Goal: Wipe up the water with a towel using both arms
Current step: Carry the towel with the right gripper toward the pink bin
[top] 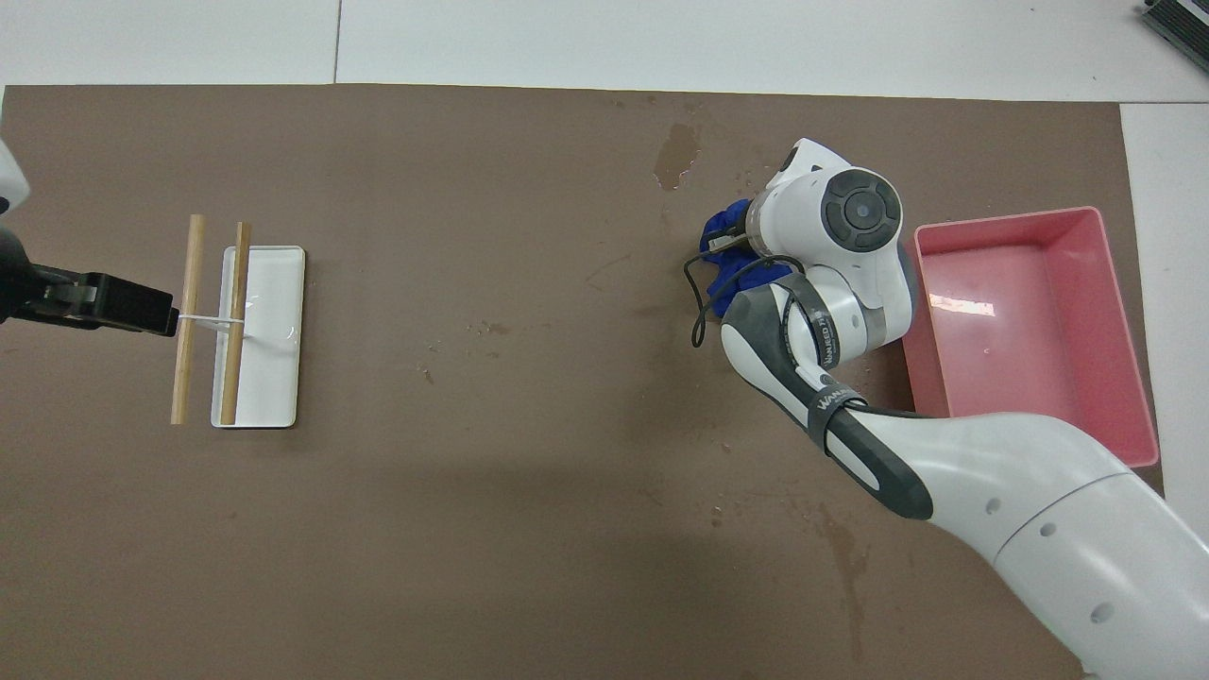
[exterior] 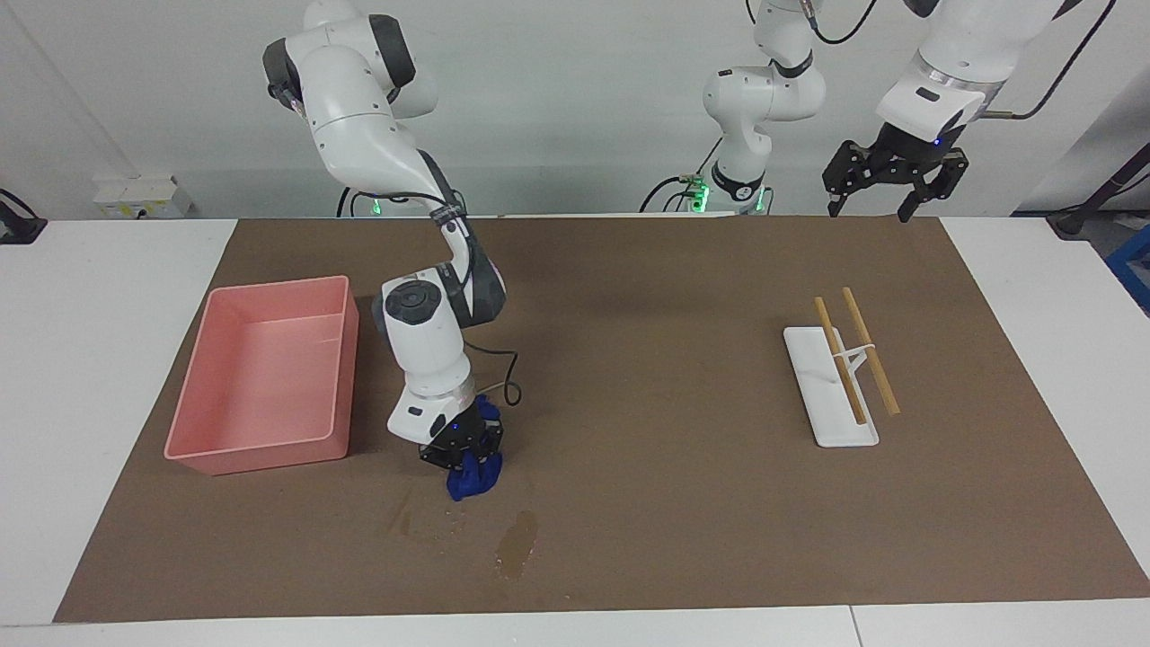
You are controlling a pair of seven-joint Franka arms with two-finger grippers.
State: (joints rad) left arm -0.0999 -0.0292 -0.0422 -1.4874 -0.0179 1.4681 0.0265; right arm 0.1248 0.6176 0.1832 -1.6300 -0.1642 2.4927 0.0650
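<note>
My right gripper (exterior: pixel 465 456) is shut on the royal-blue towel (exterior: pixel 474 478) and holds it low, with the cloth's lower end on the brown mat beside the pink tub. The towel also shows in the overhead view (top: pixel 723 231), partly under the right wrist. The water (exterior: pixel 518 542) is a dark glossy blotch on the mat, a little farther from the robots than the towel, with a fainter streak (exterior: pixel 406 517) beside it. It shows in the overhead view too (top: pixel 676 156). My left gripper (exterior: pixel 892 193) is open and empty, raised high over the mat near the white tray, waiting.
A pink plastic tub (exterior: pixel 256 454) stands at the right arm's end of the table (top: pixel 1006 219). A white tray (exterior: pixel 844 431) with two wooden sticks (exterior: pixel 869 352) across it lies toward the left arm's end (top: pixel 269 378).
</note>
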